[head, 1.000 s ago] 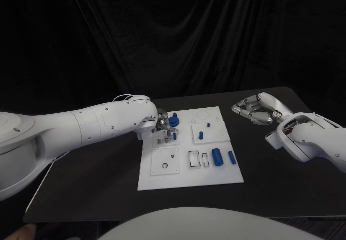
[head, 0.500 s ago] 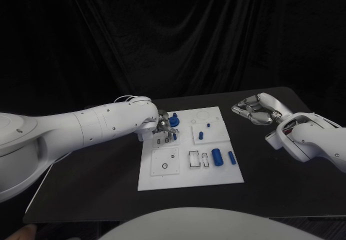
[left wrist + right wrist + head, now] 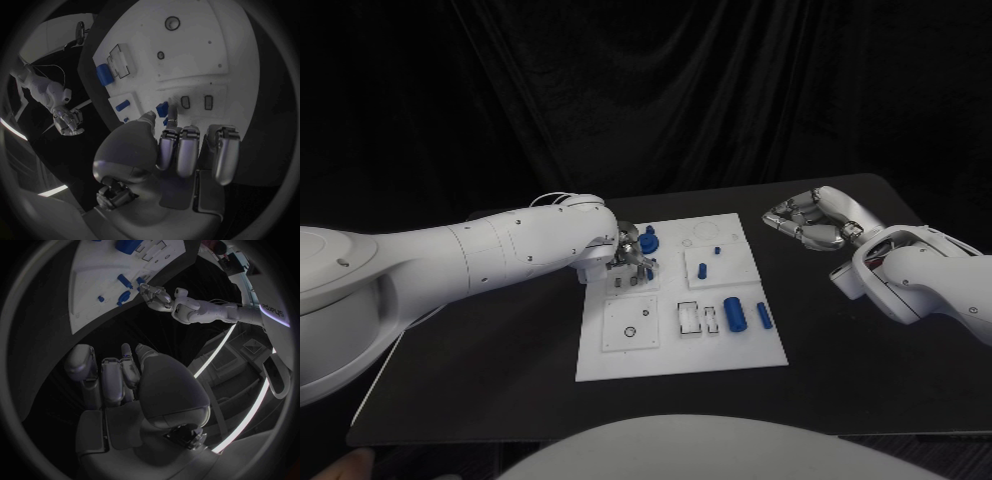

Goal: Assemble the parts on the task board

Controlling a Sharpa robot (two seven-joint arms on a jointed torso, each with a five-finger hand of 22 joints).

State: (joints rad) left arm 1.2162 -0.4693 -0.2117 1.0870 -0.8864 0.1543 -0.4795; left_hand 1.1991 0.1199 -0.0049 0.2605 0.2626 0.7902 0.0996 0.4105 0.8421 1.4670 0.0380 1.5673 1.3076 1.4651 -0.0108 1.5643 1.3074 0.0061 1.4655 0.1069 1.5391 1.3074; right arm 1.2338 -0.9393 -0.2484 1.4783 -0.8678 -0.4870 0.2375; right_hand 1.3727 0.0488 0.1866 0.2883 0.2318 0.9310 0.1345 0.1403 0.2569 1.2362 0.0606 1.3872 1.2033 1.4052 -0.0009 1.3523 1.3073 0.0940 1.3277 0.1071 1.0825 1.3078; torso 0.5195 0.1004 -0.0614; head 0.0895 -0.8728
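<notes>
The left white arm reaches in from the side across the black counter, its wrist bent down over the far left part of the white task board. Its silver many-fingered left robot hand (image 3: 629,258) points down at the board, fingers (image 3: 187,150) curled close together, with the thumb and a fingertip above a small blue part (image 3: 162,108). The right white arm is folded back at the counter's right side, well apart from the board. Its silver right robot hand (image 3: 809,221) hangs above the counter with its fingers (image 3: 112,377) curled in and nothing in them.
</notes>
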